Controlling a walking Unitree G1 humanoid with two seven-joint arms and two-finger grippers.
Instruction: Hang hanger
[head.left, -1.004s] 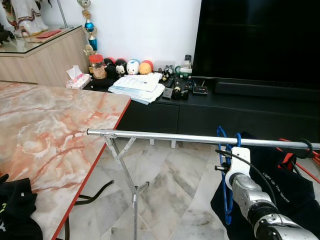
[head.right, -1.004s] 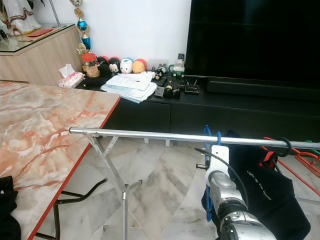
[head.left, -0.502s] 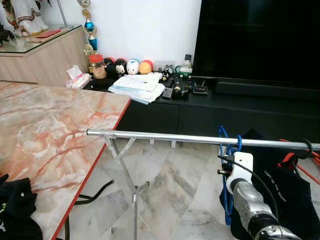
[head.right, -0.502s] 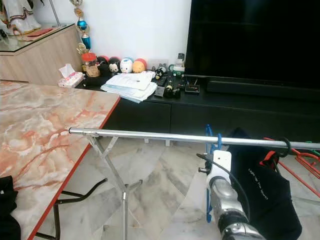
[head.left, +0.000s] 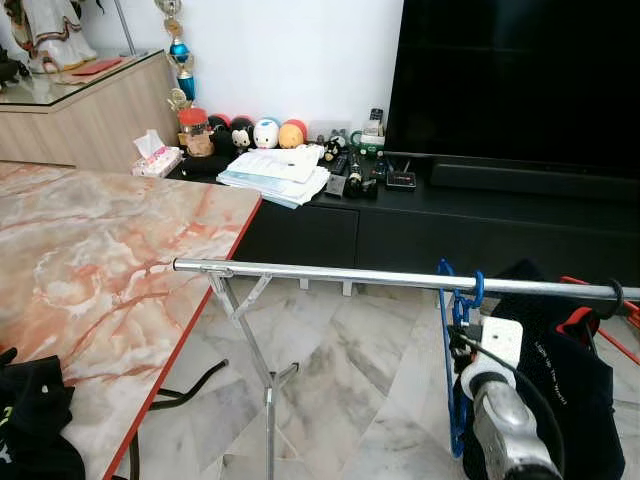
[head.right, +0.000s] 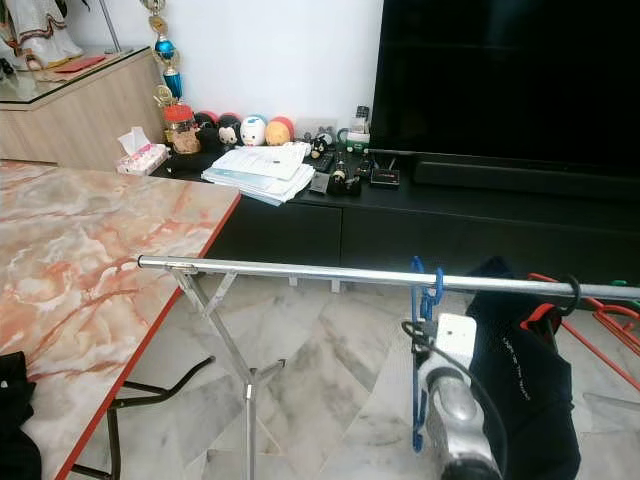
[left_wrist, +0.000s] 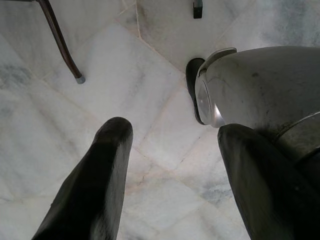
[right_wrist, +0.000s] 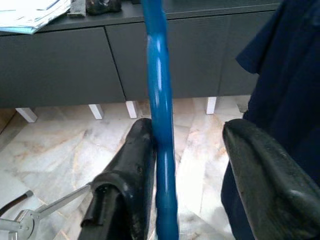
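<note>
Blue hanger hooked over rail beside dark shirt. Right gripper spread wide; one finger touching hanger, gripping nothing.

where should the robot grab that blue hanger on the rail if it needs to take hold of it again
On the upright blue bar of the blue hanger, just below its hook on the metal rail. Come from the robot's side, level, with the right gripper open around the bar, as now. The dark shirt hangs close on the right, so stay left of it.

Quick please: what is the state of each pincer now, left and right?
Left pincer: open, holding nothing, above the floor.
Right pincer: open; the blue hanger stands between its fingers, against one.
</note>
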